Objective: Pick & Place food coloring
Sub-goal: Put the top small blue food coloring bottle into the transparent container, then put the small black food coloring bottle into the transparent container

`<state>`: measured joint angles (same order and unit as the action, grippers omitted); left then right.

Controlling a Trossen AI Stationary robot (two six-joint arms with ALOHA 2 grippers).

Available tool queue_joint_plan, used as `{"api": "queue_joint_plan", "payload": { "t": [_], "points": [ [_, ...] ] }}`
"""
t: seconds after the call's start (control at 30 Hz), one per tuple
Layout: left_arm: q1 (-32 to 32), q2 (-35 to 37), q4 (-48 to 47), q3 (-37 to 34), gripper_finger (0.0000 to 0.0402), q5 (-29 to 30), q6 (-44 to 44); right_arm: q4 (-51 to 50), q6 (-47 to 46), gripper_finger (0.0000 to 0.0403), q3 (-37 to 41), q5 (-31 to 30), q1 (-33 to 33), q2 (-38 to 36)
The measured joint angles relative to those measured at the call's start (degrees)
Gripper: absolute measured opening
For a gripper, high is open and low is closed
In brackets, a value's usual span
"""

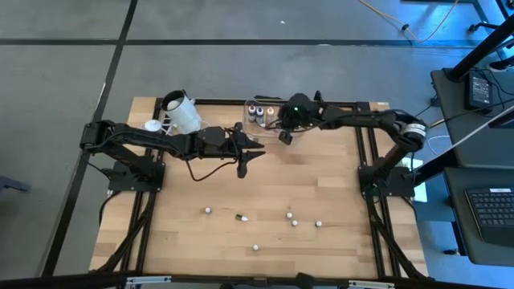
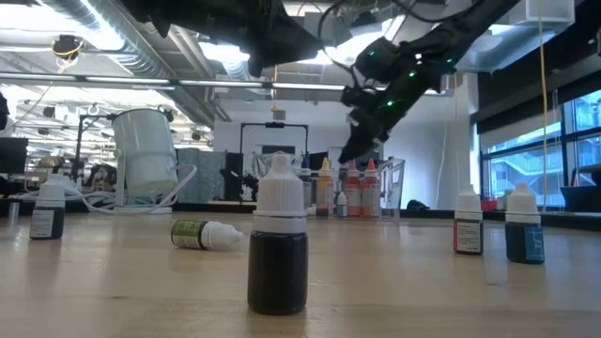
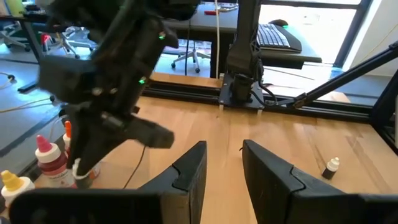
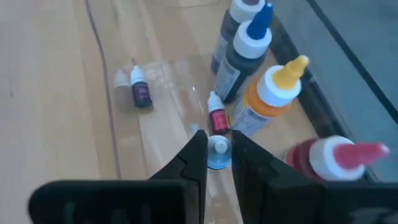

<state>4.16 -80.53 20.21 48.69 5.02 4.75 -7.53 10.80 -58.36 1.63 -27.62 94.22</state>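
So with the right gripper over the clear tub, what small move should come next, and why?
Probably lower the right gripper to grasp the small blue bottle: its fingers are empty and part open above it, and it stands in the clear tub, beside a small red bottle. The left gripper waits empty over the table.

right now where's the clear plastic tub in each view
high view: clear tub at the table's far edge, near the middle.
low view: in the background, just right of centre.
left wrist view: its walls are hard to make out; its bottles show at the lower left.
right wrist view: its clear floor fills the middle.
shared landmark: the yellow-capped bottle standing in it.
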Motion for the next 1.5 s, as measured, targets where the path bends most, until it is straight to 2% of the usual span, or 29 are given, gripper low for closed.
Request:
{"api": "queue_joint_plan", "payload": {
  "t": [0.13, 0.27, 0.47, 0.8, 1.0, 1.07, 1.27, 1.4, 1.5],
  "points": [
    [0.0, 0.0, -0.59, 0.0, 0.0096, 0.0, 0.02, -1.4, 0.21, 0.0057, -2.88, 0.05, 0.07, 4.07],
    [0.0, 0.0, -0.82, 0.0, 0.0095, 0.02, 0.0, -1.38, 0.27, 0.0057, -3.15, 2.77, 0.07, 6.38],
    [0.0, 0.0, -0.84, 0.0, 0.0099, 0.02, 0.0, -1.33, 0.87, 0.0058, -3.2, 2.99, 0.04, 9.37],
    [0.0, 0.0, -0.82, 0.0, 0.0099, 0.02, 0.0, -0.78, 1.56, 0.0092, -3.28, 2.71, 0.03, 10.18],
    [0.0, 0.0, -0.82, 0.0, 0.01, 0.02, 0.0, -0.93, 1.63, 0.0096, -3.35, 2.57, -0.03, 10.12],
    [0.0, 0.0, -0.84, 0.0, 0.0099, 0.02, 0.0, -4.09, 1.89, 0.0096, -4.54, 2.31, -0.09, 9.76],
    [0.0, 0.02, -2.01, 0.0, 0.0095, 0.02, -0.12, -13.22, 1.95, 0.0095, -8.31, 2.3, 1.1, 0.2],
    [-0.77, 0.09, -7.58, 0.02, 0.0096, -0.04, -0.42, -16.0, 2.21, 0.0094, -4.13, 2.5, 4.17, -10.41],
    [-2.62, 0.09, -13.66, 0.02, 0.0098, -0.08, -1.44, -13.28, 1.89, 0.0096, 1.57, 2.56, 6.8, -19.29]
  ]
}}
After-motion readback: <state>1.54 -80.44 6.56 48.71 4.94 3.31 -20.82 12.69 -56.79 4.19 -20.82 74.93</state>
